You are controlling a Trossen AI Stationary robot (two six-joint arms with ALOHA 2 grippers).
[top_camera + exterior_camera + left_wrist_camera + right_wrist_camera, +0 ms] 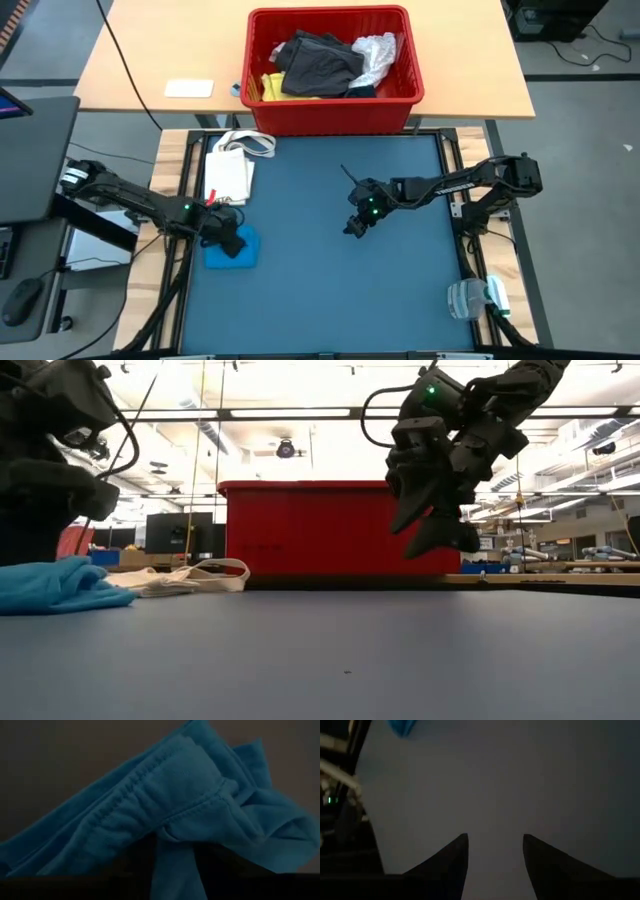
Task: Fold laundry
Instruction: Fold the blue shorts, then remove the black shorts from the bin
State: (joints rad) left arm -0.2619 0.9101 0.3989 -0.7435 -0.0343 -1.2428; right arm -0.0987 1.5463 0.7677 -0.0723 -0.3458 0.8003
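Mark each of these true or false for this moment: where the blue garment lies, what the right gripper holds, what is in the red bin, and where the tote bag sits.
1. The bright blue garment lies on the mat under the left gripper. True.
2. The right gripper holds a garment. False: its fingers stand apart over bare mat, with nothing between them.
3. The red bin is empty. False: a dark grey garment, a yellow one and a white one lie in it.
4. The cream tote bag lies on the mat beside the blue garment. True.
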